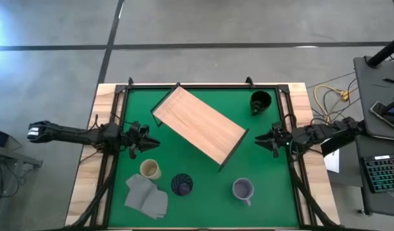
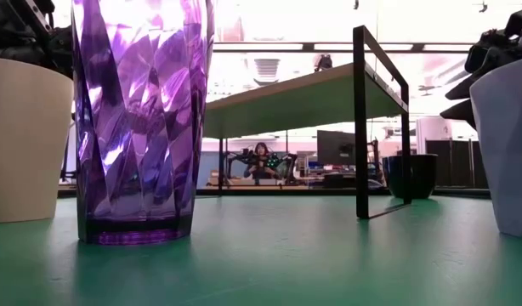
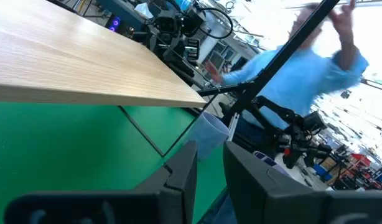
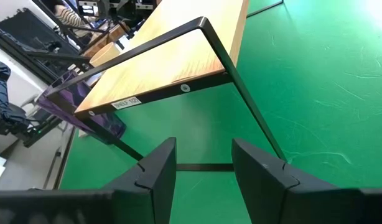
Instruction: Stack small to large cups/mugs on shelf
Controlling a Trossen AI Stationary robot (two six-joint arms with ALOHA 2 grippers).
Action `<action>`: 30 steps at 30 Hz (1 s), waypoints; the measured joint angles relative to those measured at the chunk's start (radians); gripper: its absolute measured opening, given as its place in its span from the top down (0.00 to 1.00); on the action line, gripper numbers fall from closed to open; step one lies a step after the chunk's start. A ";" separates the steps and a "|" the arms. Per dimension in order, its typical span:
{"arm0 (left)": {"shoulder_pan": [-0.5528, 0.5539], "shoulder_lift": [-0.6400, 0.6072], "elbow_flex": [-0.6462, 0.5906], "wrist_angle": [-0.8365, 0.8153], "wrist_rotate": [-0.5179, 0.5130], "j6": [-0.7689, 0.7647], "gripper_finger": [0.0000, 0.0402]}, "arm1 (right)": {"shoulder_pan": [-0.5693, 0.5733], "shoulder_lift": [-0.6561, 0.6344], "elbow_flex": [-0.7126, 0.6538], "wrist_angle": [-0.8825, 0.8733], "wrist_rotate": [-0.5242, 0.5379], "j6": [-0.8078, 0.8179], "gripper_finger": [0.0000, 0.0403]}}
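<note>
- Cups all on the desk, none stacked: cream cup (image 1: 150,169), purple tumbler (image 1: 181,185), lavender mug (image 1: 242,189) along the front, black mug (image 1: 260,101) at the back.
- Shelf (image 1: 198,124) bare, angled mid-desk.
- Left hand (image 1: 147,140) slightly parted, right hand (image 1: 262,139) parted, both empty, flanking shelf.

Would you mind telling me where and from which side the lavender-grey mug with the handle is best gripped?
Grip the lavender-grey mug across its rim, coming straight down from above. It stands upright with its mouth open to the top, and its handle sticks out toward the table's near edge, so set the fingers on the wall clear of the handle. The right gripper, open and empty beside the shelf, is probably the nearer one.
</note>
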 joint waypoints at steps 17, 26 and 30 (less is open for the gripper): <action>0.000 0.000 0.000 0.000 -0.006 0.000 0.84 | 0.000 0.000 0.000 0.065 0.238 -0.150 0.63; 0.000 0.000 0.000 0.000 -0.005 0.000 0.84 | -0.003 0.042 -0.021 0.240 1.119 -0.377 0.63; 0.000 0.000 0.000 0.002 -0.005 0.000 0.84 | -0.048 0.037 -0.003 0.290 0.999 -0.267 0.63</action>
